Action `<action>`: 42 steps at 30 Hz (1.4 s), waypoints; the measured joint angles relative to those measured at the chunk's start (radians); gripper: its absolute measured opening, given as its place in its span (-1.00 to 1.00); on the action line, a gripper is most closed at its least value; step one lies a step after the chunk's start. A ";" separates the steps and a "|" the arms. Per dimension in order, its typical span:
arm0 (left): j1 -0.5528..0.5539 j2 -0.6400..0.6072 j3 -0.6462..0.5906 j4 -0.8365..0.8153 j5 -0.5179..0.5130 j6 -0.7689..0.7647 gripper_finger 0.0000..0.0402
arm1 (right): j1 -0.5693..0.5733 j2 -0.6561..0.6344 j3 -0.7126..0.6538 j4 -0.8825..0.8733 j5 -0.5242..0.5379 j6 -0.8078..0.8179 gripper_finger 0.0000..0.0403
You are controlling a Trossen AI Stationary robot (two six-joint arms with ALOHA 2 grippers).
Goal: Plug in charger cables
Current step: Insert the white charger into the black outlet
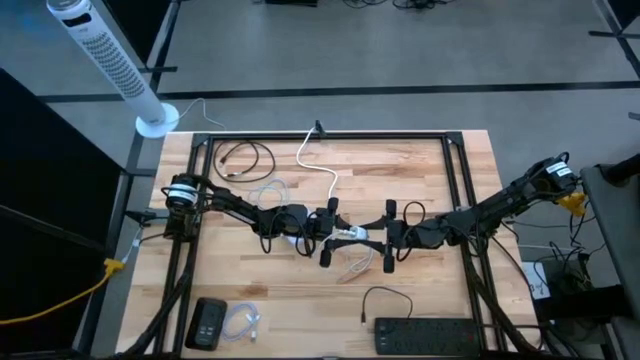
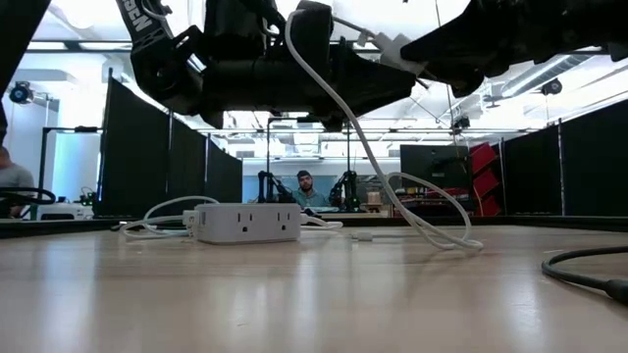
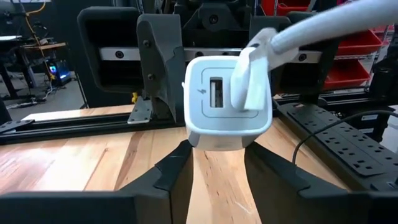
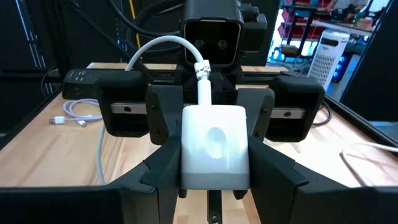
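A white charger block (image 4: 214, 149) hangs above the table's middle with my right gripper (image 1: 380, 238) shut on it. A white cable's plug (image 3: 252, 81) sits in the block's port face, beside a free port (image 3: 216, 93). The cable (image 1: 325, 172) loops left from the block and sags to the tabletop (image 2: 432, 233). My left gripper (image 3: 217, 163) faces the block from the table's left. It is open, and its fingers stand on either side of the block's port end. Whether they touch the block, I cannot tell. My right gripper pinches the charger block by its two opposite sides (image 4: 188, 146) between its two fingers. The fingers come in about level from the table's right. The block is lifted clear of the table, its port face turned toward my left gripper.
A white socket cube (image 2: 243, 222) with its cord lies under my left arm. Black (image 1: 240, 160) and white (image 1: 265, 195) cable coils lie far left. A black adapter (image 1: 208, 322) and a white coil (image 1: 245, 322) lie near left. A black power strip (image 1: 430, 335) and cable (image 1: 385, 298) lie near right.
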 joint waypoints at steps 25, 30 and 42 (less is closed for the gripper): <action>-0.002 -0.177 0.002 -0.256 -0.003 0.038 -0.37 | 0.019 0.006 -0.005 -0.100 0.002 0.095 -0.29; -0.002 -0.210 0.002 -0.318 -0.006 0.065 -0.43 | 0.024 -0.005 -0.005 -0.093 0.029 0.085 -0.29; -0.006 -0.194 -0.011 -0.240 0.006 0.043 -0.41 | 0.027 -0.008 0.000 0.027 0.025 -0.011 -0.29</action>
